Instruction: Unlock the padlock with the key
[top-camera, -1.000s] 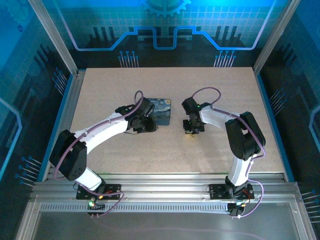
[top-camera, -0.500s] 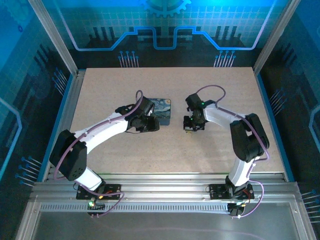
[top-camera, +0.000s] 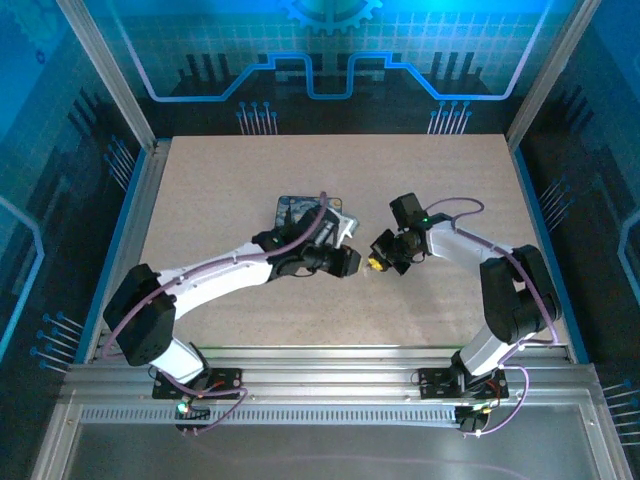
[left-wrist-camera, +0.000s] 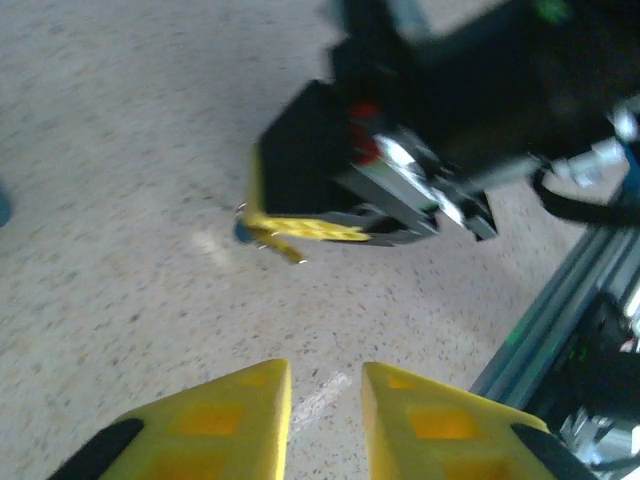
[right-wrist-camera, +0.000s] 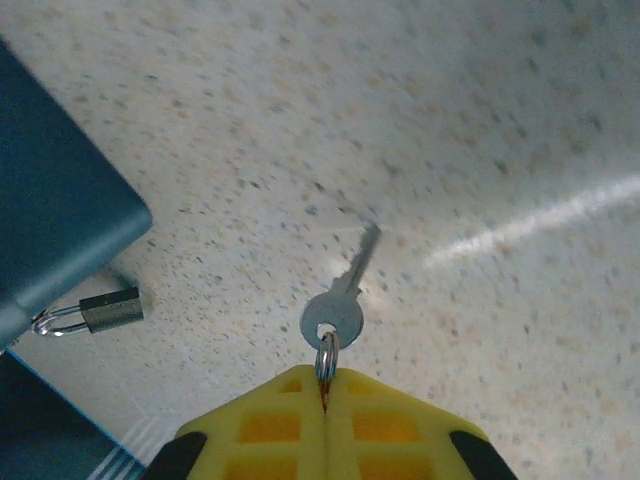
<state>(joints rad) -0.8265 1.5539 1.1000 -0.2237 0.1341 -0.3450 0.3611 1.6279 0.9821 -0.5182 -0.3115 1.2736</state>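
The right claw (right-wrist-camera: 323, 385) is pinched shut on the ring of the key (right-wrist-camera: 340, 298), which sticks out ahead over bare worktop (right-wrist-camera: 480, 120). The padlock (right-wrist-camera: 105, 309) lies at the corner of the blue box (right-wrist-camera: 50, 210), left of the key and apart from it. The left claw (left-wrist-camera: 325, 395), slightly parted and empty, faces the right one. Both arms reach inward at mid-worktop.

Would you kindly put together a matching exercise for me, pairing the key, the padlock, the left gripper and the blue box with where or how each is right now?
Things:
1. key
2. padlock
3. left gripper
4. blue box

States:
A. open, holding nothing
B. lying on the table, loop at the box's edge
C. hanging by its ring from the shut right gripper
D. flat and dark, the padlock beside its corner

Pairs: 1-C, 2-B, 3-A, 4-D
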